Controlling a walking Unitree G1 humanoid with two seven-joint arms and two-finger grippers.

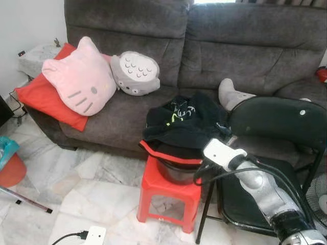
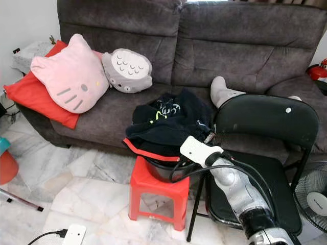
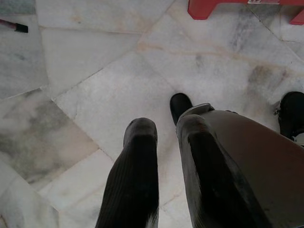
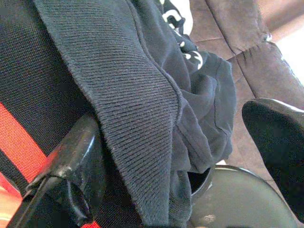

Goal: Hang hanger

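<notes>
A heap of black clothes (image 1: 179, 122) with a red trim lies over a dark pot (image 1: 176, 173) on a red plastic stool (image 1: 168, 196) in front of the sofa. My right arm reaches from the lower right to the heap's near right side, its white wrist (image 1: 222, 153) at the edge of the heap. In the right wrist view my right gripper (image 4: 171, 118) is open, and a ribbed black hem (image 4: 137, 114) hangs between its fingers (image 4: 71, 156). My left gripper (image 3: 166, 128) hangs over the marble floor, fingers a little apart and holding nothing.
A black folding chair (image 1: 276, 120) stands right of the stool, behind my right arm. Behind is a grey sofa (image 1: 127, 112) with a pink cushion (image 1: 79, 76), a grey cushion (image 1: 135, 71) and a red one (image 1: 41, 97). A fan (image 2: 311, 196) stands at the far right, and my left wrist's white housing is above the floor.
</notes>
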